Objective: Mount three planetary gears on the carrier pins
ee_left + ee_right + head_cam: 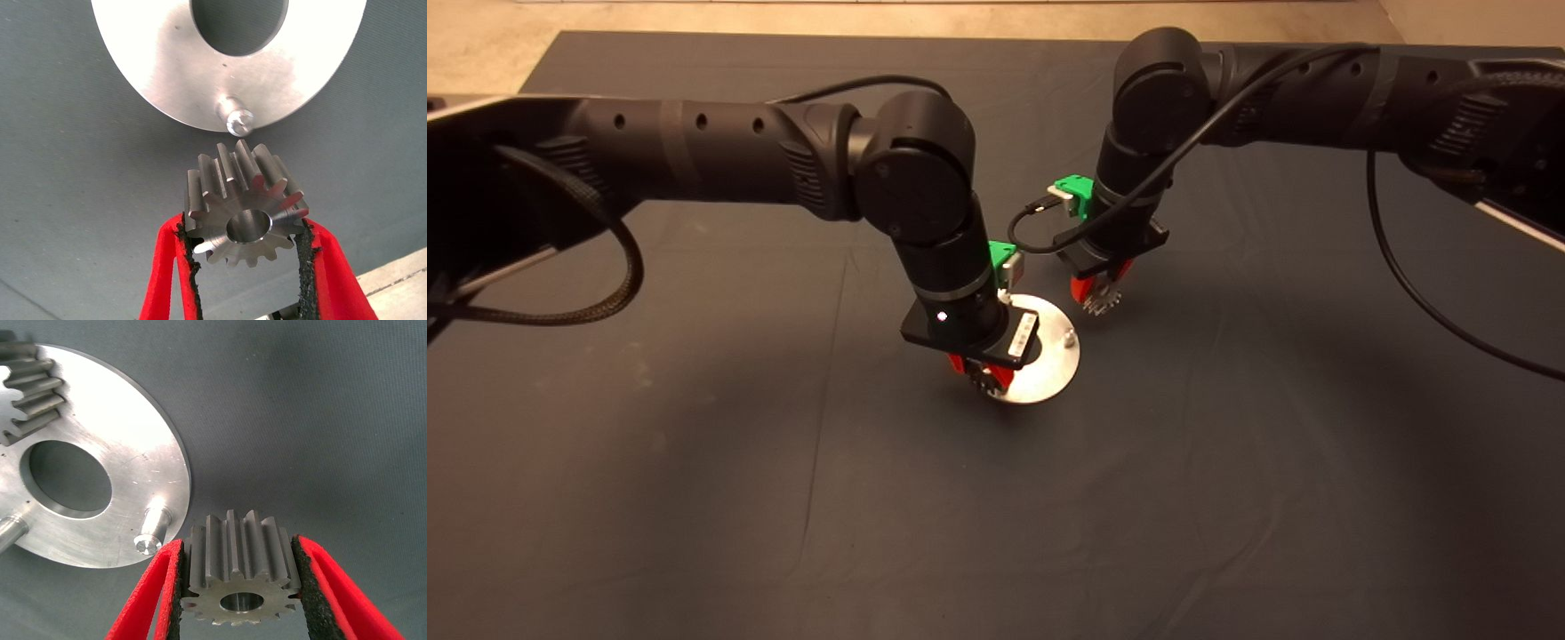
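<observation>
The shiny silver disc (1049, 356) lies mid-mat. My left gripper (984, 380) hangs over its front-left rim, shut on a planetary gear (233, 193) held just short of a carrier pin (237, 120). My right gripper (1101, 300) hovers just behind and right of the disc, shut on a second gear (240, 567), near another bare pin (152, 530). A second pin (10, 530) shows at that view's edge. A gear (27, 387) shows over the disc's far part; I cannot tell whether it is the left gripper's gear or a third one.
The dark mat (1227, 498) spreads wide around the disc, with light floor (960, 13) beyond its far edge. Both black arms reach in over the mat, with a loose cable (1405, 267) hanging from the right one.
</observation>
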{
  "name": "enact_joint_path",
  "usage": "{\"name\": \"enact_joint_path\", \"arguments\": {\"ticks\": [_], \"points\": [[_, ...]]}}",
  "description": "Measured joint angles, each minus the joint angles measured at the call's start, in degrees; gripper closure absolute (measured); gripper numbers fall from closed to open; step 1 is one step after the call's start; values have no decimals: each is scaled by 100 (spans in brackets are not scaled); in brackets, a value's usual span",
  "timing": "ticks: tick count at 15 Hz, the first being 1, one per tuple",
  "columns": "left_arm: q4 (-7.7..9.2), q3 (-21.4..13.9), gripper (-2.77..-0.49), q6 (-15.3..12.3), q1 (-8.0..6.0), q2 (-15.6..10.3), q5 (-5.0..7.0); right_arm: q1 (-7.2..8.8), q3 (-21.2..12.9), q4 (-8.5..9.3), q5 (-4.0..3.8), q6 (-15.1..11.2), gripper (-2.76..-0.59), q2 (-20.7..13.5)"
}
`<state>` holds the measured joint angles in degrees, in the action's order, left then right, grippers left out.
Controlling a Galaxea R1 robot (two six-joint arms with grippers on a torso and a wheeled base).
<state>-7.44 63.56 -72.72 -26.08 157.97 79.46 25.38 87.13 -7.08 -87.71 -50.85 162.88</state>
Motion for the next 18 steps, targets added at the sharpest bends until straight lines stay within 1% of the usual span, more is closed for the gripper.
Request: {"name": "enact_joint_path", "arguments": {"ticks": [2,6,7,9,14,18], "points": [[0,61,-55,1,0,-2,2,9,6,-2,-5,-2,-102,-1],[-6,145,-55,4,0,20,-2,35,5,0,17,2,-102,30],[-6,145,-55,-11,0,28,-2,37,5,0,21,2,-102,30],[-6,145,-55,-182,0,33,0,37,5,0,23,1,-102,29],[-16,145,-55,-208,1,57,0,37,5,1,26,2,-102,30],[-77,145,-55,-261,1,59,2,37,-9,0,26,0,-102,79]]}}
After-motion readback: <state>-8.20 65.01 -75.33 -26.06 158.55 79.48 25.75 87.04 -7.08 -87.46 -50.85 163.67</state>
